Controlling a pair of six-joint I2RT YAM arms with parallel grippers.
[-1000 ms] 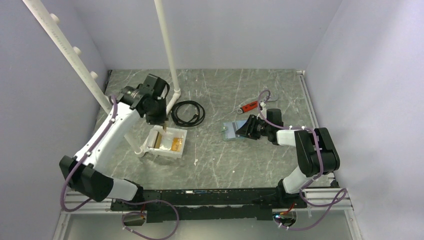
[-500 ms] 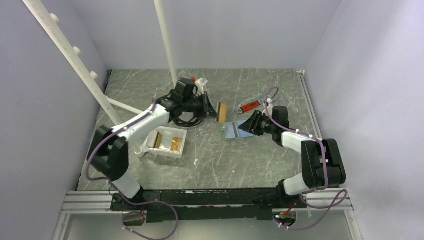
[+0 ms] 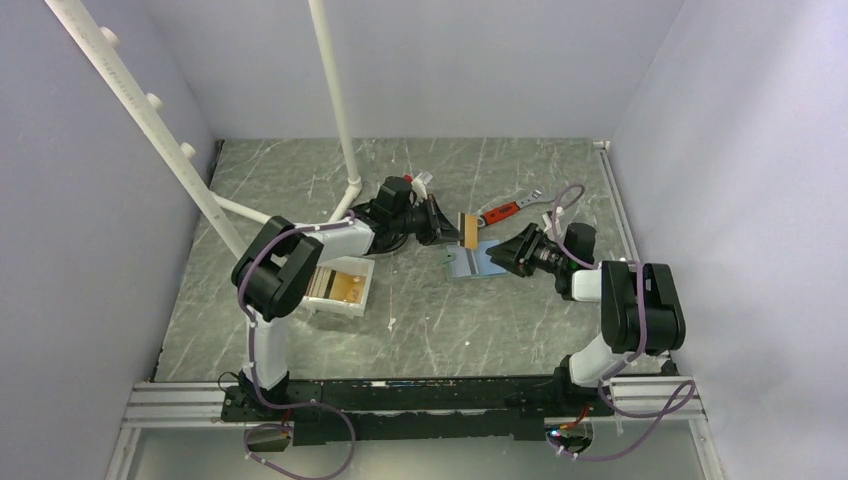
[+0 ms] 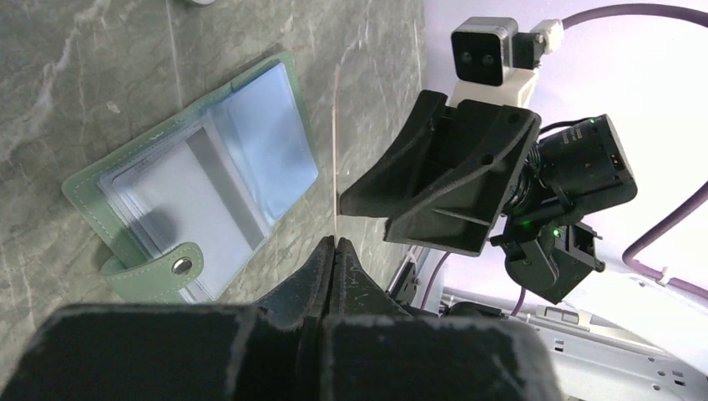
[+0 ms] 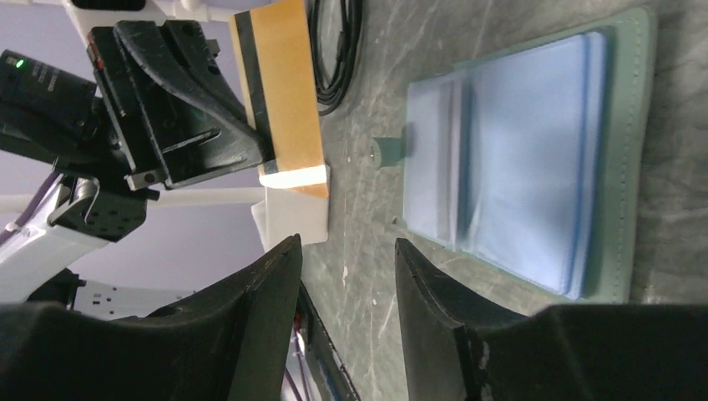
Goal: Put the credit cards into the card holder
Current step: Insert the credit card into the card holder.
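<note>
The card holder point(image 3: 468, 262) lies open on the table, grey-green with light-blue pockets point(image 5: 534, 159), its snap strap toward the left arm point(image 4: 171, 269). My left gripper point(image 3: 455, 228) is shut on a gold credit card point(image 3: 468, 229), held upright just above the holder's far edge. That card shows a dark stripe in the right wrist view point(image 5: 280, 92) and only a thin edge in the left wrist view point(image 4: 335, 150). My right gripper point(image 3: 497, 255) is open and holds nothing, low at the holder's right edge point(image 5: 346, 251). More gold credit cards point(image 3: 342, 286) lie in the white tray.
The white tray point(image 3: 362, 302) stands left of centre, under the left forearm. A red-handled wrench point(image 3: 500, 211) lies behind the holder. A black cable coil point(image 5: 338, 50) sits by the left gripper. White pipe posts point(image 3: 335, 90) rise at the back left.
The left arm swung right from the tray, carrying the gold card to just above the card holder. The right gripper drew back slightly to the right and opened a little wider.
</note>
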